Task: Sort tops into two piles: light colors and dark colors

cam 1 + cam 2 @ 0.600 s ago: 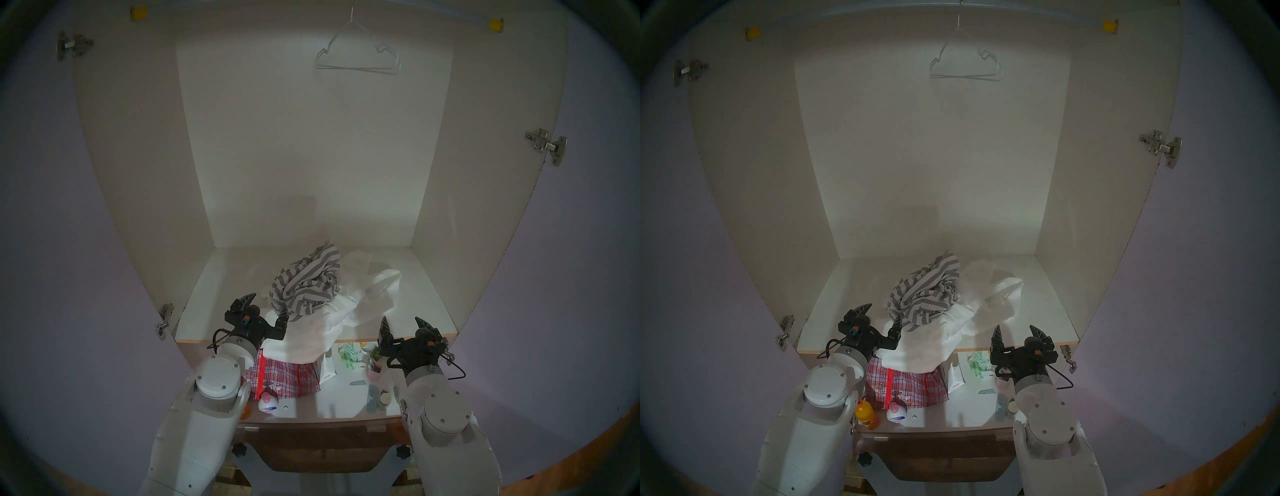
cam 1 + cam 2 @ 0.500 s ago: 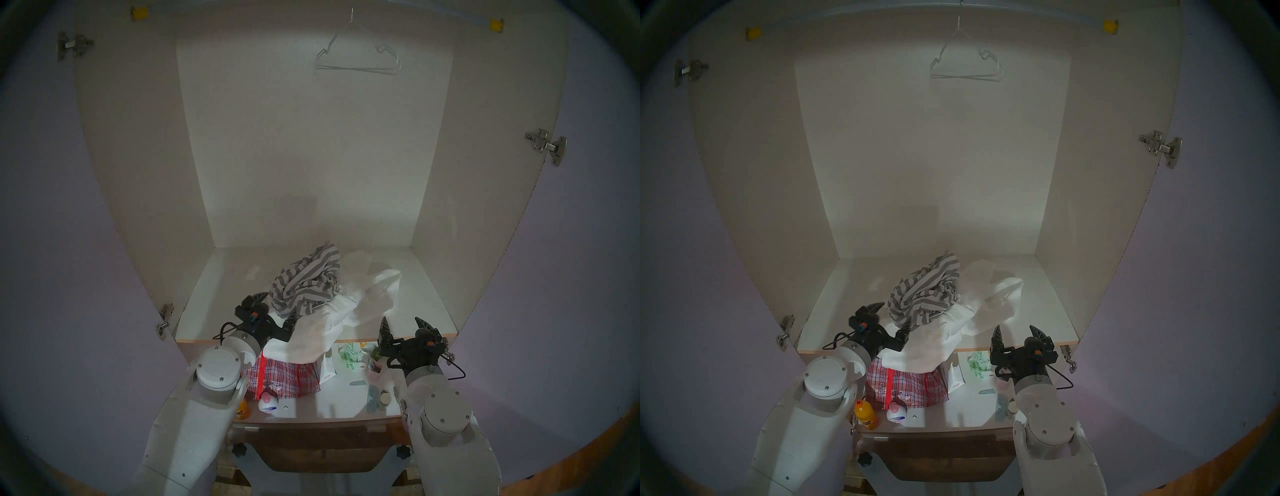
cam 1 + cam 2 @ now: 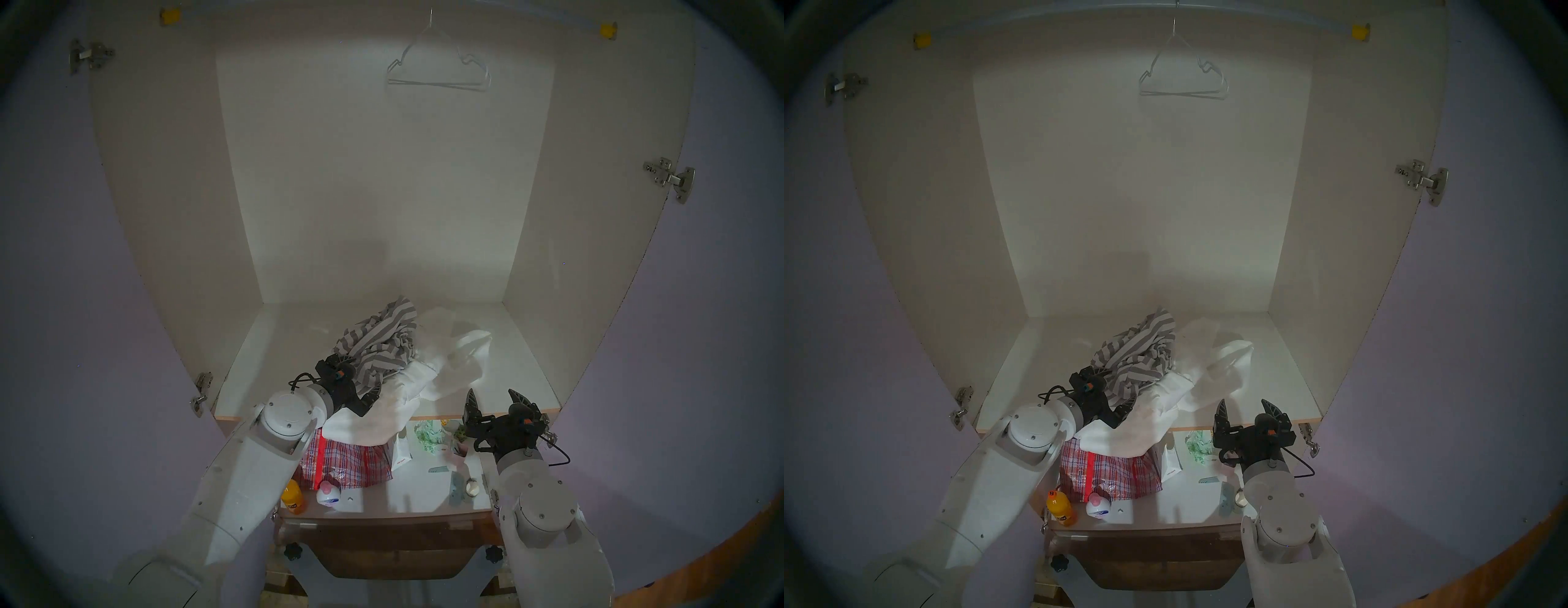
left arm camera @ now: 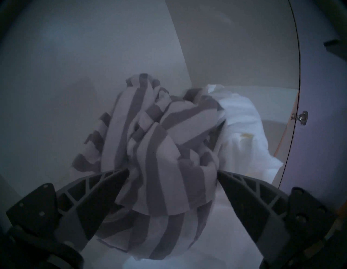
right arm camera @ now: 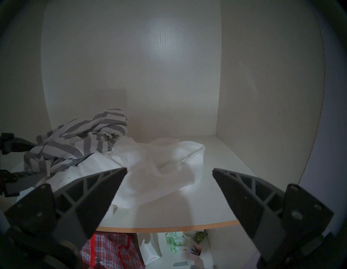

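Since the earlier frames the left gripper (image 3: pixel 355 375) has pushed forward from the front edge of the white cupboard shelf (image 3: pixel 271 365) into the crumpled grey-and-white striped cloth top (image 3: pixel 375 344); its jaws now stand wide apart on either side of the striped folds, not yet closed on them. The right gripper (image 3: pixel 494 397) has kept its place.

The striped top lies near the middle of the shelf, on top of the heap of thin plain white cloth tops (image 3: pixel 441 369), which spreads toward the right and hangs over the front edge. The shelf sits in an open white cupboard with a bare wire hanger (image 3: pixel 439 68) on the rail above. Below the front edge, on a lower white surface, sit a red checked plastic bag (image 3: pixel 352 465), a small white paper bag (image 3: pixel 401 454) and an orange bottle (image 3: pixel 293 501).

The left arm reaches forward and inward, gripper angled slightly downward. The right gripper hovers level just before the shelf's front edge near its right corner, jaws spread and empty.
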